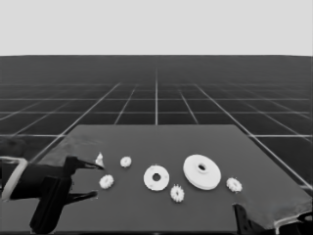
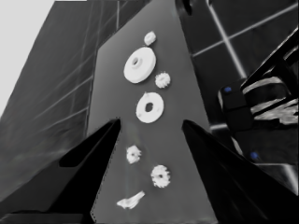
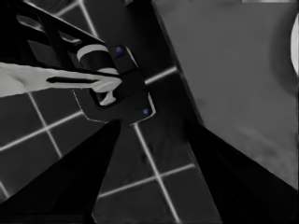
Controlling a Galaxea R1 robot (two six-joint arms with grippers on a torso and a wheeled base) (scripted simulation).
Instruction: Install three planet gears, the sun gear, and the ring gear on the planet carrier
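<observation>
The planet carrier, the smaller round part (image 1: 156, 177) (image 2: 149, 108), lies at the table's middle. To its right lies the ring gear, the larger round part (image 1: 202, 172) (image 2: 139, 65). Several planet gears lie loose: one (image 1: 125, 161) (image 2: 133, 154) left of the carrier, one (image 1: 106, 181) (image 2: 160, 176) by the left fingers, one (image 1: 177, 193) (image 2: 162, 80) in front of the carrier, one (image 1: 234, 184) (image 2: 149, 38) right of the ring gear. My left gripper (image 1: 93, 181) (image 2: 150, 122) waits open over the table's left end, holding nothing. At the lower right corner my right gripper (image 3: 153, 123) is parked, open and empty.
A thin white piece (image 1: 100, 159) (image 2: 131, 200) lies near the left gripper's far finger. Dark machinery with blue lights (image 3: 121, 88) (image 2: 243, 107) stands past the table's edge. A white part's edge (image 3: 295, 44) shows at the right wrist picture's border; I cannot tell which part.
</observation>
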